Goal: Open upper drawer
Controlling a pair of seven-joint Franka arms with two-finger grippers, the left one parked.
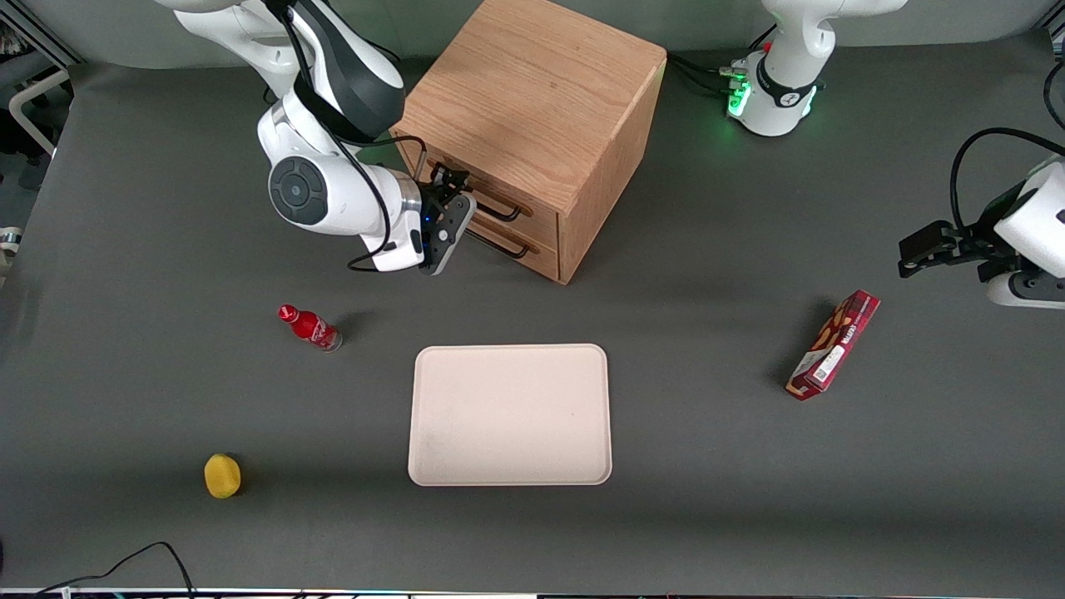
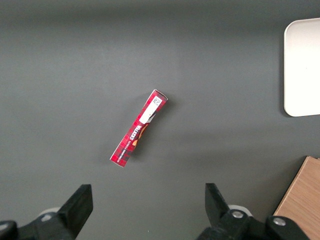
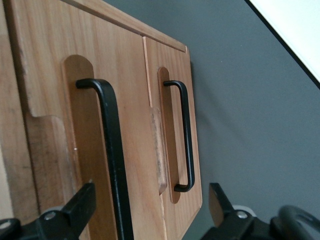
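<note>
Front view puts the gripper [image 1: 450, 218] in front of the cabinet [image 1: 532, 125], fingers spread and holding nothing, level with the 2 handles. Upper drawer [image 3: 102, 150] sits shut, flush above the lower one; its handle [image 3: 112, 155] is not yet grasped, so the pull remains

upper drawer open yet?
Shut: upper drawer front sits flush with the lower drawer; open gripper sits at its handle.
</note>
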